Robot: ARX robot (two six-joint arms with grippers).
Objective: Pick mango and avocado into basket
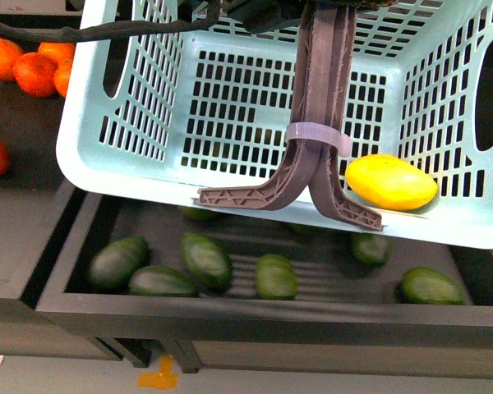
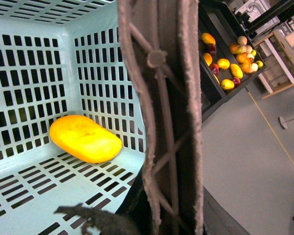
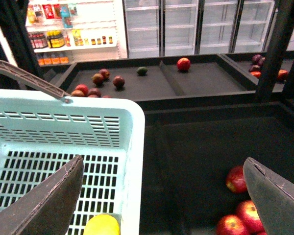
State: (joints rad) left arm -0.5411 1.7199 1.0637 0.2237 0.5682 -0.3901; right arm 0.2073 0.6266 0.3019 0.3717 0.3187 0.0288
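The mango lies inside the basket, right of centre in the front frame. The right hand gapes wide and empty; the left hand's grip cannot be told

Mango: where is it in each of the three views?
Front view: mango lies in the basket, beside its handles.
Left wrist view: mango on the basket floor, by a lattice wall.
Right wrist view: only a yellow part shows, inside the basket.
Shared landmark: the teal basket.
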